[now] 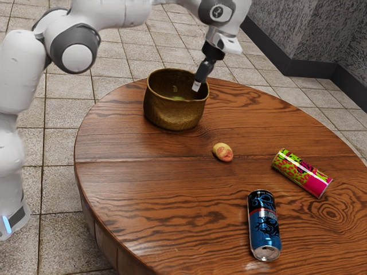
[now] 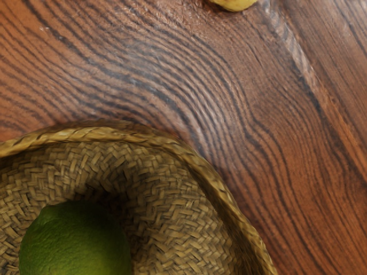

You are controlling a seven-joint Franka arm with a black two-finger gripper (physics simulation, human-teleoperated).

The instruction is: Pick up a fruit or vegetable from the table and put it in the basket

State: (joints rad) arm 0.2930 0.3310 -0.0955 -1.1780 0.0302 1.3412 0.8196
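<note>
Lime [image 2: 74, 246] lay inside the woven basket [image 1: 172, 116], down within its wall, which was where the task wanted it; the curved side would have kept it from rolling away. The tool [image 1: 196, 87] hung tip down at the basket's rim, on the side toward the exterior view's right, a sensible spot for letting fruit drop in without spilling it onto the surface [image 1: 143, 189]. Whether the tool stood wide or narrow I could not tell, but the lime sat apart from its tip, so it did not look held. The task seemed as good as done, with only a straight lift clear of the rim called for; a sideways drift might have tipped the basket. A small yellow-and-red fruit or vegetable [image 1: 222, 152] and two cans [image 1: 264, 224] lay outside, well away from that lift.
</note>
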